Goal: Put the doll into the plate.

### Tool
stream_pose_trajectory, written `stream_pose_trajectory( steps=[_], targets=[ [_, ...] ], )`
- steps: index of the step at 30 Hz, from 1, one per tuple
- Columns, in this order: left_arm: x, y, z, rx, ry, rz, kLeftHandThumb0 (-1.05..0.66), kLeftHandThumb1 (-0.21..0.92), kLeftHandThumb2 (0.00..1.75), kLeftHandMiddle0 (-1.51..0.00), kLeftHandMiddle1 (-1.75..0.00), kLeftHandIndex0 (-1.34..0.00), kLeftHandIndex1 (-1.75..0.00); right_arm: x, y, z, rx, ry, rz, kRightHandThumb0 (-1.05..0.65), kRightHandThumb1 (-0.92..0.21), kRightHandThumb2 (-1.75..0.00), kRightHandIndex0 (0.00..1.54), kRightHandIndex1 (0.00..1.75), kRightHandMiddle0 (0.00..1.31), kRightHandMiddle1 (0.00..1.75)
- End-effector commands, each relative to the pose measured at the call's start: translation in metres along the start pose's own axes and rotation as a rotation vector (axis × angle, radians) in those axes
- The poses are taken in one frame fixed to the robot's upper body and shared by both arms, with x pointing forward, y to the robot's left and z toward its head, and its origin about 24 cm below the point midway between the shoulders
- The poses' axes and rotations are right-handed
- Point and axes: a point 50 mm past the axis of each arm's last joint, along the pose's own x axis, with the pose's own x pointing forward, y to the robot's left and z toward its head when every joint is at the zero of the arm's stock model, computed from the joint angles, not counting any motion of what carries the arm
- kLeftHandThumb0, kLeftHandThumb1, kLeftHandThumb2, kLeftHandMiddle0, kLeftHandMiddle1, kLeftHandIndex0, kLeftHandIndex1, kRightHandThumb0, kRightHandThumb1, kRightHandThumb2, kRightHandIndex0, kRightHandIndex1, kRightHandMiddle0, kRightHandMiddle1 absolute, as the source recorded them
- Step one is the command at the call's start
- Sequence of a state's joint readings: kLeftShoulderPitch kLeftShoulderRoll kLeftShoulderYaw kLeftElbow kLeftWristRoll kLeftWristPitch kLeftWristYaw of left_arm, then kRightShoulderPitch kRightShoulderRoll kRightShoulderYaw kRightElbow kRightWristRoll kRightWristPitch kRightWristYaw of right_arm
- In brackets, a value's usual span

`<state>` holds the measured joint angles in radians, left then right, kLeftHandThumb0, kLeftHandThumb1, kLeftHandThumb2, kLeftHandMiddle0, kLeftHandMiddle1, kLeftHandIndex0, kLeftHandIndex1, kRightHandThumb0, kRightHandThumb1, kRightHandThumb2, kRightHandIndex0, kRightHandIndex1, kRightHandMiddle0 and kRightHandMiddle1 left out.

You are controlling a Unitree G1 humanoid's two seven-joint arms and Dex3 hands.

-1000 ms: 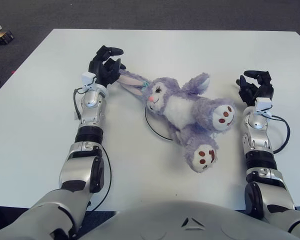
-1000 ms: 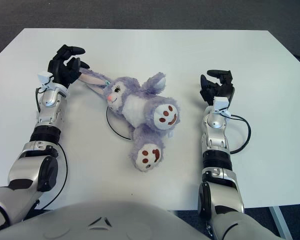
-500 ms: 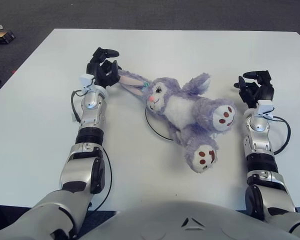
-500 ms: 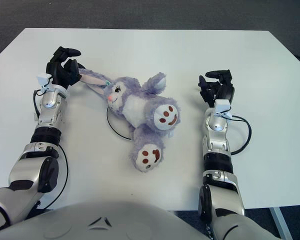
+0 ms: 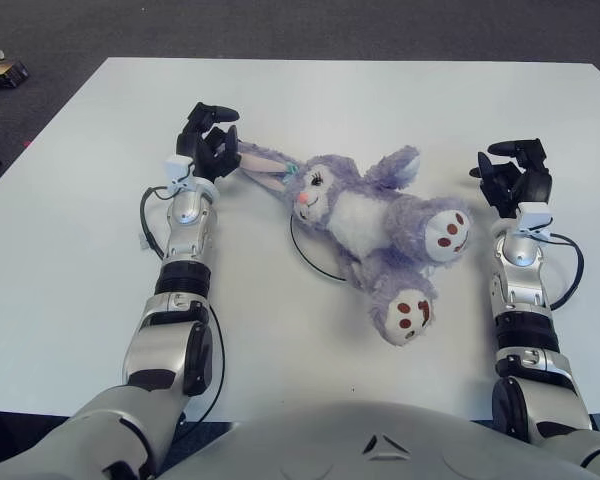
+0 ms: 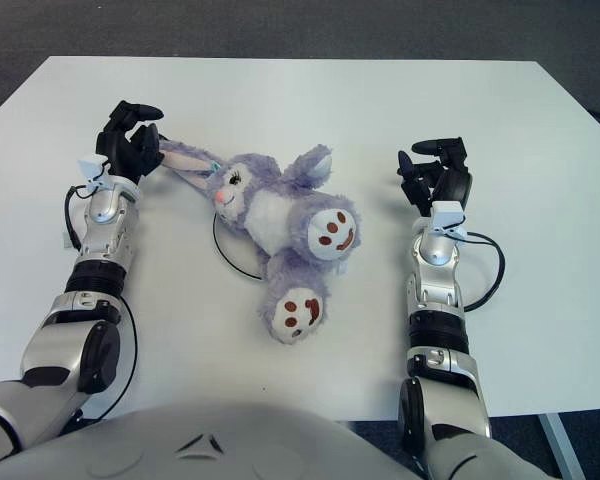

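Reach step: left robot hand (image 5: 208, 140) fingers mostly closed at doll (image 5: 370, 225) ear, not grasping; right robot hand (image 5: 513, 175) released beside its foot; next both close on doll.

Two head-mounted stereo eyes look forward-down at the same white table (image 5: 310, 90), offset slightly sideways, fairly close.
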<state>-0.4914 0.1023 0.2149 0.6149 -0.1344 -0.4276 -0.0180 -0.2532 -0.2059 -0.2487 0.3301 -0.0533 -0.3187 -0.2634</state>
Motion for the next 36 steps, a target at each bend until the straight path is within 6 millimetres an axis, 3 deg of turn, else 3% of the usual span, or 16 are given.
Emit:
stream_pose_trajectory(
  steps=[1,7,22,36],
  targets=[
    [-0.009,0.001,-0.004,-0.009,-0.003,0.022,-0.36,0.91,0.36,-0.82,-1.75,-0.40,-1.56,-0.003,-0.001,0.001,0.003,0.008,-0.005,-0.01,-0.88,-0.28,0.63,1.27,0.36,1.43],
    [-0.013,0.000,-0.008,-0.033,0.015,0.038,-0.36,0.90,0.37,-0.85,-1.75,-0.40,-1.56,-0.004,-0.001,0.002,0.003,0.013,-0.004,-0.01,-0.76,-0.51,0.63,1.33,0.36,1.47],
    [-0.021,-0.003,-0.016,-0.079,0.068,0.047,-0.36,0.86,0.46,-0.86,-1.75,-0.38,-1.60,-0.015,0.003,0.004,0.001,0.022,-0.003,-0.01,-0.67,-0.67,0.61,1.40,0.37,1.49],
    [-0.030,-0.007,-0.020,-0.080,0.061,0.037,-0.36,0.85,0.53,-0.83,-1.75,-0.32,-1.67,-0.024,0.008,0.004,-0.010,0.051,-0.014,-0.01,-0.50,-0.98,0.64,1.49,0.36,1.62]
  ],
)
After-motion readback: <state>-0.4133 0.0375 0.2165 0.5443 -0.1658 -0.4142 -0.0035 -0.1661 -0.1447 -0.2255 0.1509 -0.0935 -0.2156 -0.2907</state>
